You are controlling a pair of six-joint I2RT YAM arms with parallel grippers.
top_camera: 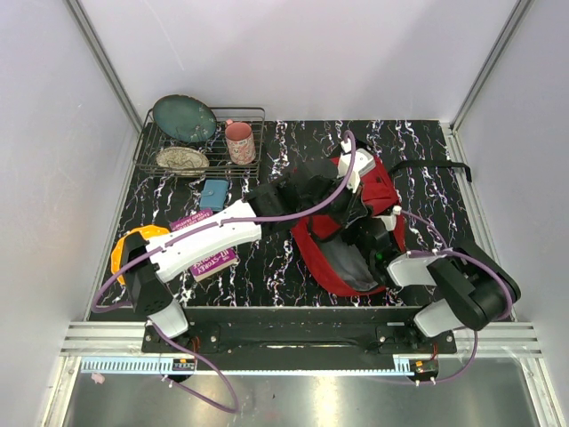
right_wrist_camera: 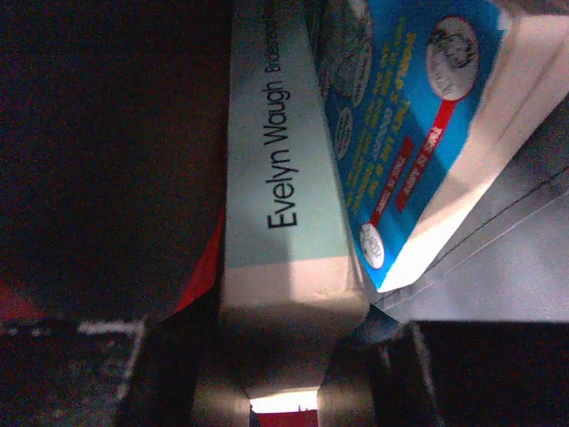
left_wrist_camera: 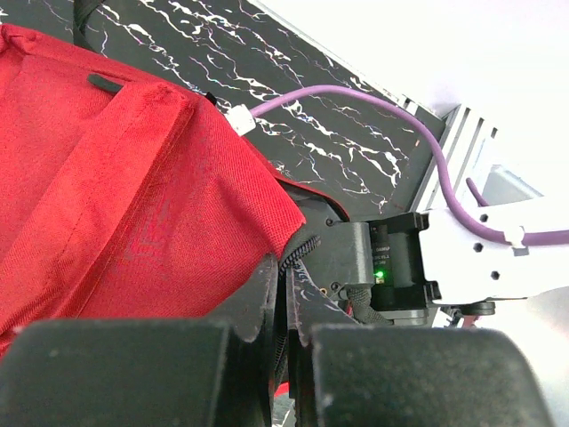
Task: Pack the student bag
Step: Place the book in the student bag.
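2 arms, 2 purple cables (left_wrist_camera: 356, 93) (one per arm), both arms at 1 bag (top_camera: 382, 191).

Bag lies on the table (top_camera: 293, 142) right of centre, just ahead of the right arm's base, with its mouth toward the near edge. Red woven fabric, black zip trim, smooth grey lining (right_wrist_camera: 516, 267). 1 black strap (top_camera: 436, 166) trails off its far right side.

Right claw (right_wrist_camera: 276, 378): inside the bag mouth, clamped on 1 book (right_wrist_camera: 284, 160), one finger on each side. Spine is pale green with black "Evelyn Waugh" lettering and a cream band at the end. Touching it is 1 blue book (right_wrist_camera: 400, 107): glossy, cartoon print, yellow text, red labels, white edge.

Left claw (left_wrist_camera: 284, 302): fingers together, pinching the bag's black zip edge where the red flap folds down. The left arm runs diagonally across the table to the bag's far-left rim.

Left of the bag, 3 loose items:
- 1 orange rounded thing (top_camera: 147, 233) by the left arm's base, partly hidden
- 1 flat purple pack (top_camera: 213, 261) with white lettering, under the arm
- 1 small blue box (top_camera: 213, 193), squarish, farther back

Far left: 1 wire rack (top_camera: 249, 109), thin metal grid, holding 3 things:
- 1 round teal plate (top_camera: 184, 118), leaning
- 1 pale speckled dish (top_camera: 182, 160), flat
- 1 pink cup (top_camera: 238, 142), upright

Table top is black with white marble veins.
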